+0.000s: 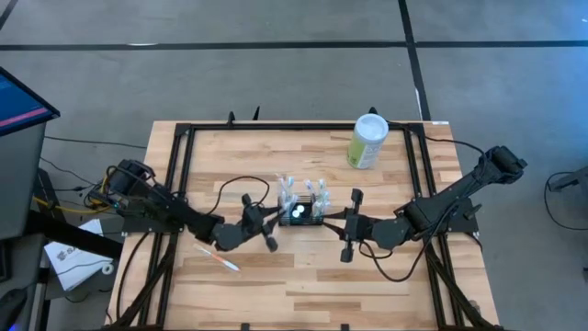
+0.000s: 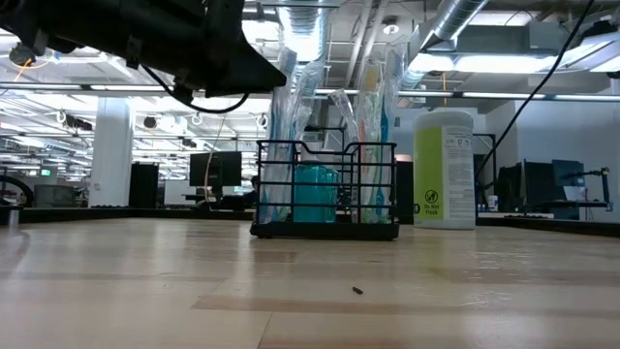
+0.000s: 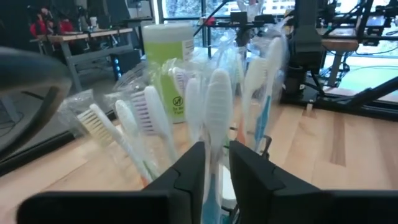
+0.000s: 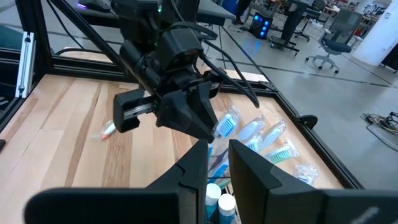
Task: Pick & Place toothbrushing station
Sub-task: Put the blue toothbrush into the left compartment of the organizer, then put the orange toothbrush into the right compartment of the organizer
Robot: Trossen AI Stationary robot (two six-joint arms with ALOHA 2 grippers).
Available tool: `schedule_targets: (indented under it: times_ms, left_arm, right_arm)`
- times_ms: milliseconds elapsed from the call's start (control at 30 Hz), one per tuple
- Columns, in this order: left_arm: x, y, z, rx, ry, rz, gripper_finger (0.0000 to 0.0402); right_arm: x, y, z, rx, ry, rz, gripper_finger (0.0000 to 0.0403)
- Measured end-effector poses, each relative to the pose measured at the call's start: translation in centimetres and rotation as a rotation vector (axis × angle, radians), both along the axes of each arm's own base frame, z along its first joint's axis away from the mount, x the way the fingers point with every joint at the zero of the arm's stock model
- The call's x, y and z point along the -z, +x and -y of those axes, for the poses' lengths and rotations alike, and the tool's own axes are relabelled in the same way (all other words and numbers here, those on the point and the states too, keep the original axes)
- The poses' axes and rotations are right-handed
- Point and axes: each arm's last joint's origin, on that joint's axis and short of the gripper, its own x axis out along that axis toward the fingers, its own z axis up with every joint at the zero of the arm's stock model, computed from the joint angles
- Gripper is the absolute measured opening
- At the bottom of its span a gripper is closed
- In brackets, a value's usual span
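Left end effector [image 1: 273, 218] straddles a wrapped toothbrush [image 3: 217, 106] in the toothbrushing station [image 1: 303, 210] mid-surface, though you cannot tell whether it grips; that light, stiff wire caddy looks tippy, so take its rim.

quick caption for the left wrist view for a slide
Left gripper straddling a wrapped toothbrush standing in the toothbrushing station, green canister behind.

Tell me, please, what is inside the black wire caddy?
The caddy holds several wrapped toothbrushes standing upright, heads up, and a teal item low inside. Two white caps show from above. The caddy's floor is covered, so anything lying there cannot be seen.
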Motion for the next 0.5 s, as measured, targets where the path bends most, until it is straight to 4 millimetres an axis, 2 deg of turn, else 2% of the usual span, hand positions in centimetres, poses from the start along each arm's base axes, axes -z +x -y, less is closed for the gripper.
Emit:
schedule_targets:
  times_ms: [500]
  left_arm:
    - [0.69,-0.24,-0.08,-0.045,0.001,-0.047,0.0129]
  right_arm:
    - [0.0,0.0,-0.01,0.001,0.014,0.003,0.0056]
